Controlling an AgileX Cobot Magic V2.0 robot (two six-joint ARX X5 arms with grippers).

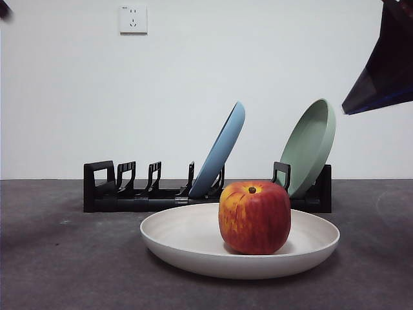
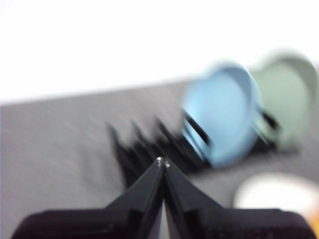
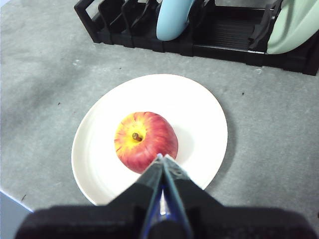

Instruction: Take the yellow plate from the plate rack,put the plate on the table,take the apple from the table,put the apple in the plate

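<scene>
Apple (image 1: pixel 254 216) on yellow plate (image 1: pixel 187 242), rack (image 1: pixel 106 194) behind

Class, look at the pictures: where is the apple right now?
In the front view the apple sits upright in the yellow plate on the table, right of the plate's middle, in front of the plate rack.

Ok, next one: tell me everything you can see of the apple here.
The apple is blocky and round, red with yellow-orange streaks, yellow around a dark stem dimple on top; its skin looks smooth with a slight sheen. It stands upright, stem up, inside the yellow plate, a little off the plate's centre, resting on the plate's floor. The plate lies flat on the table, in front of the plate rack. Nothing else touches the apple; the right gripper is above it, jaws shut.
</scene>
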